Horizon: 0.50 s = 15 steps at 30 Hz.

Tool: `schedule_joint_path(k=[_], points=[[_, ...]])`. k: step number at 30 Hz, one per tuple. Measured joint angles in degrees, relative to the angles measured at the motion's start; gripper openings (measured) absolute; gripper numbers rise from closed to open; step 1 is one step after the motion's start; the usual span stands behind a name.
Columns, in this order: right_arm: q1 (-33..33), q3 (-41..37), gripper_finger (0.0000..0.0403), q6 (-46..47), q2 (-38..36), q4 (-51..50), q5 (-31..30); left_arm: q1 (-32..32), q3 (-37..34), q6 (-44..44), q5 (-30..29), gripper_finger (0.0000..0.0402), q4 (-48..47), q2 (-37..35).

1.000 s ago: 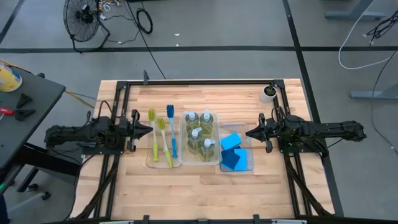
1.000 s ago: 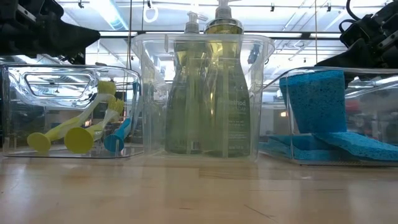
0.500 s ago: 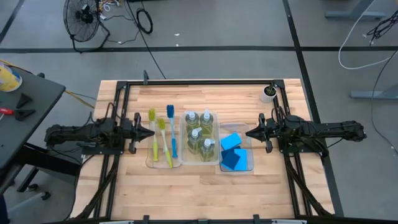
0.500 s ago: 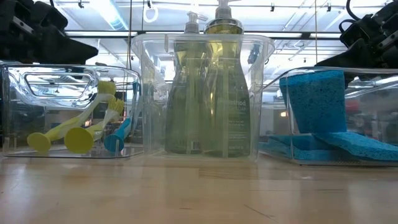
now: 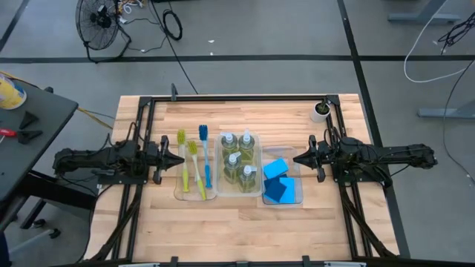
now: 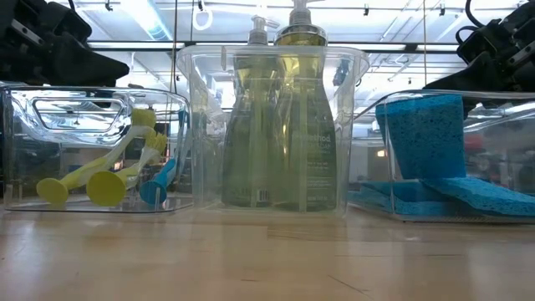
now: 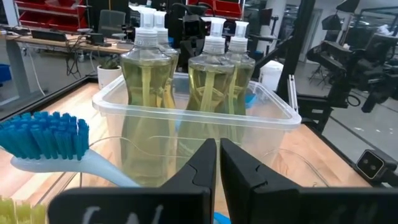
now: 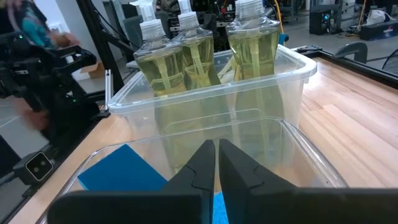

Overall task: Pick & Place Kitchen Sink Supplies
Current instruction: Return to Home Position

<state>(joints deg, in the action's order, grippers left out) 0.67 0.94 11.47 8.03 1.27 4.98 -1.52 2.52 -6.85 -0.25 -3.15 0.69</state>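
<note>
High view, layout: Three clear trays sit side by side in the middle of the wooden table (image 5: pixel 245 222). The left tray (image 5: pixel 178 194) holds three dish brushes (image 5: pixel 194 167), two yellow-green and one blue, with handles running front to back. The middle tray (image 5: pixel 218 165) holds four upright pump bottles (image 5: pixel 239 159) of yellow-green soap. The right tray (image 5: pixel 298 199) holds blue sponges (image 5: pixel 276 178).

High view, my tools: Both arms lie level and point inward at the trays. My left gripper (image 5: pixel 179 157) reaches the outer edge of the left tray. My right gripper (image 5: pixel 296 158) reaches over the outer edge of the right tray.

Low view: The dish brushes (image 6: pixel 104 180) lie slanted in their tray, and the pump bottles (image 6: pixel 284 125) stand straight. One of the sponges (image 6: pixel 422 134) stands on edge above others lying flat. Dark arm parts show at both upper corners, above the outer trays.

Left wrist view: My left gripper (image 7: pixel 217 143) has its fingers pressed together on nothing. The pump bottles (image 7: pixel 186 81) lie straight ahead.

Right wrist view: My right gripper (image 8: pixel 216 144) is likewise closed and empty. A sponge (image 8: pixel 121 171) lies below and ahead of it, with the bottles beyond.

Next move, my judgement: All supplies look stowed, so only a retreat remains. Each tray lies dead ahead along its arm's long axis, so pulling straight back outward clears the rims. Both grippers are about equally near their trays and need equal care.
</note>
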Motion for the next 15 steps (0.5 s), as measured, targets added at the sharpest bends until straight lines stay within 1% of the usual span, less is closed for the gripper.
schedule_joint_path(k=[15], points=[[-0.01, 0.01, 0.0025, 0.0, -0.01, 0.0, 0.01, 0.0, -0.09, 0.06, -0.31, 0.0026, 0.27, 0.0]])
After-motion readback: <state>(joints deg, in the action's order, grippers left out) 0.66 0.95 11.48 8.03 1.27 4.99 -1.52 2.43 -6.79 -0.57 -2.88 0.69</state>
